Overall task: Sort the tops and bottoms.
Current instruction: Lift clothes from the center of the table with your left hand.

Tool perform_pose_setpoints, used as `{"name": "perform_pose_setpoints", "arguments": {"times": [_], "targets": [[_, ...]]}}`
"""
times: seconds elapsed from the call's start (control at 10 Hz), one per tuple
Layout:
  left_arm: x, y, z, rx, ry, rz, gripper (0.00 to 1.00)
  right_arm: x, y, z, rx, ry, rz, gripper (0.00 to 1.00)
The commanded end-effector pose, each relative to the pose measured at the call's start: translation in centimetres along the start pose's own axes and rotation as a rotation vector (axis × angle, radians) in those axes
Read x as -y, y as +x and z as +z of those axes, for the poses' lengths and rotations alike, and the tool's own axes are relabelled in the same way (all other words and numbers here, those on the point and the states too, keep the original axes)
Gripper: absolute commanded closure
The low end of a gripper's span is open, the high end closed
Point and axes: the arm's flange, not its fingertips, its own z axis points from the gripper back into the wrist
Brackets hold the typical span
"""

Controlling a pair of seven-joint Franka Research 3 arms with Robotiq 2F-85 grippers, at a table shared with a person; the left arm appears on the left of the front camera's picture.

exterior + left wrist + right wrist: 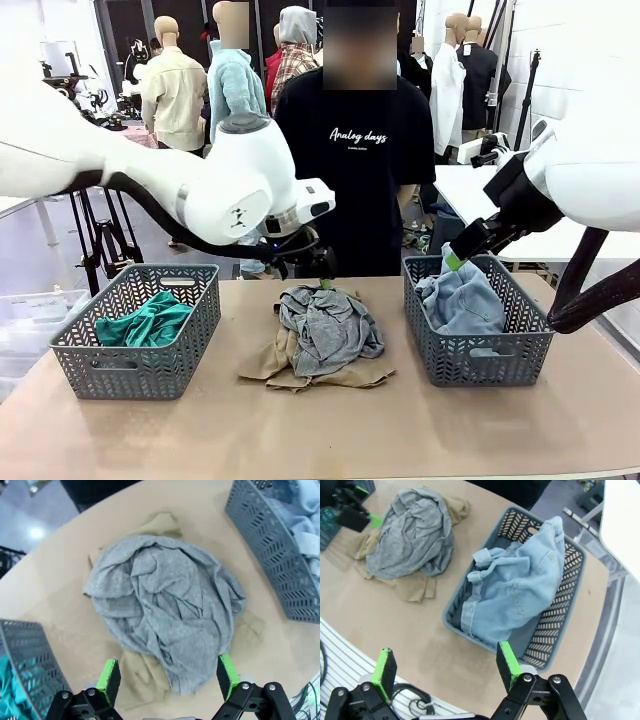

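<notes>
The grey top [330, 330] lies crumpled in the middle of the table [320, 440], heaped on the khaki tan top [290, 368], whose edges stick out beneath it at the front and left. The teal green top [145, 322] sits bunched inside the grey basket on the left [140, 375]. The light blue denim bottoms [520, 590] fill the matching grey basket on the right [480, 362], rising above its rim, with one folded part draped toward the basket's centre-facing side. The left gripper [167, 672] hangs over the far edge of the grey top, its green-padded fingers spread wide apart and holding nothing. The right gripper [445, 662] hovers above the right basket near its far inner corner, fingers likewise wide apart and empty, close over the denim. A person in a black T-shirt [365, 150] stands at the far side of the table, behind the central pile.
</notes>
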Motion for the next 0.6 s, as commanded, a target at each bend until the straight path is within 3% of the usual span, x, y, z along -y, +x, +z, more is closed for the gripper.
{"name": "perform_pose_setpoints", "arguments": {"times": [0.0,0.5], "targets": [[0.1,3.5,-1.8,-0.063,-0.006,-0.007,0.00,0.1,-0.2,-0.1,-0.011,-0.001,0.010,0.00],[-0.9,5.7,-7.2,-0.186,0.016,0.020,0.00,0.1,-0.2,-0.1,-0.011,-0.001,0.010,0.00]]}}
